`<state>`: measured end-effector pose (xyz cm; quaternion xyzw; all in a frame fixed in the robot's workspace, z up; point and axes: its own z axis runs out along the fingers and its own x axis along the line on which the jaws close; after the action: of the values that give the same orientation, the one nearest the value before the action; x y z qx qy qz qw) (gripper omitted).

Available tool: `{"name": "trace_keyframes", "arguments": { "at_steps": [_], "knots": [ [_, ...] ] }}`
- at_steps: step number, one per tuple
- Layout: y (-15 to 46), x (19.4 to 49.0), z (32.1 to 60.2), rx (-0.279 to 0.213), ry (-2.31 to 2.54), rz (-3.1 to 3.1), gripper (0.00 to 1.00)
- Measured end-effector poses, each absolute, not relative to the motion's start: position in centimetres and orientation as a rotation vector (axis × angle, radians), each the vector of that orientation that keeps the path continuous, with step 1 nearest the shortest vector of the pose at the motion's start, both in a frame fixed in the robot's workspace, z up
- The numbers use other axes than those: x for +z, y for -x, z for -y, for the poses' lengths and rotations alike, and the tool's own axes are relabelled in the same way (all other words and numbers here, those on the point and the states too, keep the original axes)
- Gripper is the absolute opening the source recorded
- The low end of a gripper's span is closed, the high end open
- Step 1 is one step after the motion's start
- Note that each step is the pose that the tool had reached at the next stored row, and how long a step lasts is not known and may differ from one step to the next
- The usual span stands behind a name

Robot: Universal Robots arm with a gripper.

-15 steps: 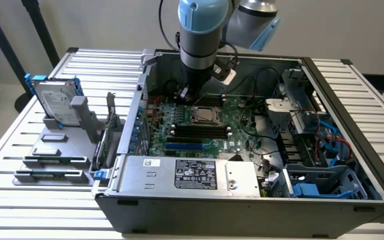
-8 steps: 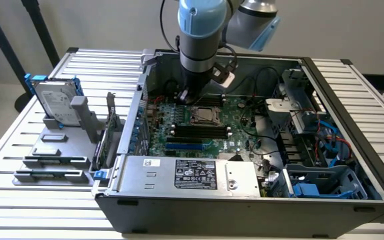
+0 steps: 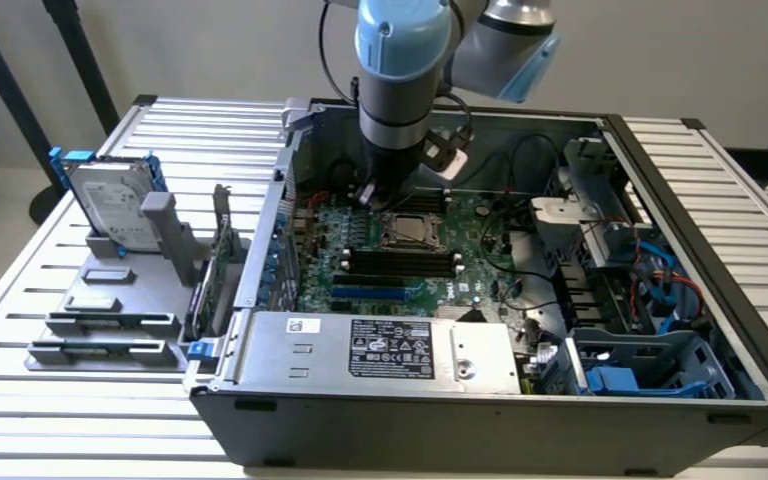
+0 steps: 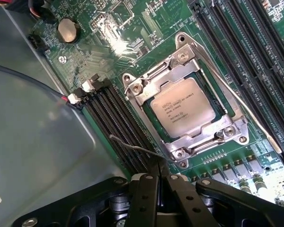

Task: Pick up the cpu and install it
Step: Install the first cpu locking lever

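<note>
Cpu (image 4: 182,108) sits in the motherboard socket (image 4: 146,87) under its metal frame; my gripper (image 4: 158,177) hovers just beside it, fingers (image 4: 144,196) nearly closed, most likely on a thin grey wire.

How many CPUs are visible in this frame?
1. The cpu sits in the motherboard socket, inside its metal retention frame, between the memory slots. In the exterior view it is at. Others could be hidden.
</note>
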<state>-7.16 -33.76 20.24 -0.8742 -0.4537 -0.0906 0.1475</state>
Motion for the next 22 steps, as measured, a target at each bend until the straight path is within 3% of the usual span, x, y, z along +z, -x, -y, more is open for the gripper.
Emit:
{"name": "trace_keyframes", "arguments": {
  "at_steps": [22],
  "knots": [
    [5.9, 19.8, 33.6, -0.202, 2.542, 1.289, 0.14]
  ]
}}
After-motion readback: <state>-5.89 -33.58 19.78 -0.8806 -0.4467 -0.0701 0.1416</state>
